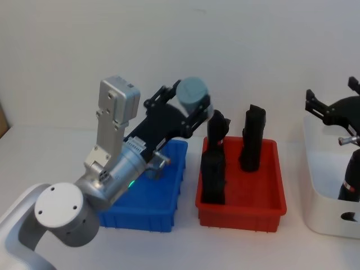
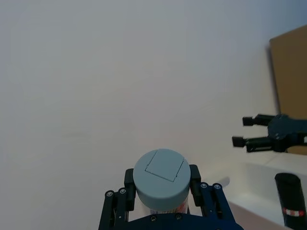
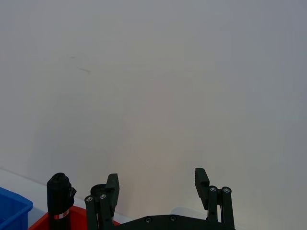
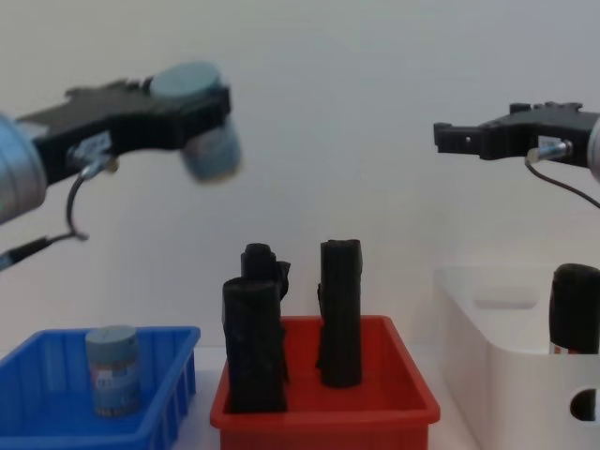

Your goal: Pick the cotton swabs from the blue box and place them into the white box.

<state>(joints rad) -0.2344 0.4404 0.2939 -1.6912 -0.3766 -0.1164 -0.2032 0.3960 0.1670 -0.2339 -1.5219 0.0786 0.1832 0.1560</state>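
cotton swabs: one tub [image 1: 193, 94] held high in the air, about over the blue box's [image 1: 163, 194] right edge; another tub [image 4: 112, 368] stands upright inside the blue box
left gripper [image 2: 161, 178]: clamped on the raised tub's sides, near its top
right gripper [image 3: 157, 178]: fingers spread, empty, above the white box [image 4: 497, 366]
handling: likely light, stiff plastic; smooth sides may slip; grip across the body, keep it upright

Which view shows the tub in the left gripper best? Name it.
Left wrist view: the cotton swab tub sits close up, lid toward the camera, the left gripper clamping both sides. Head view shows its lid from above; chest view shows its side, held high.
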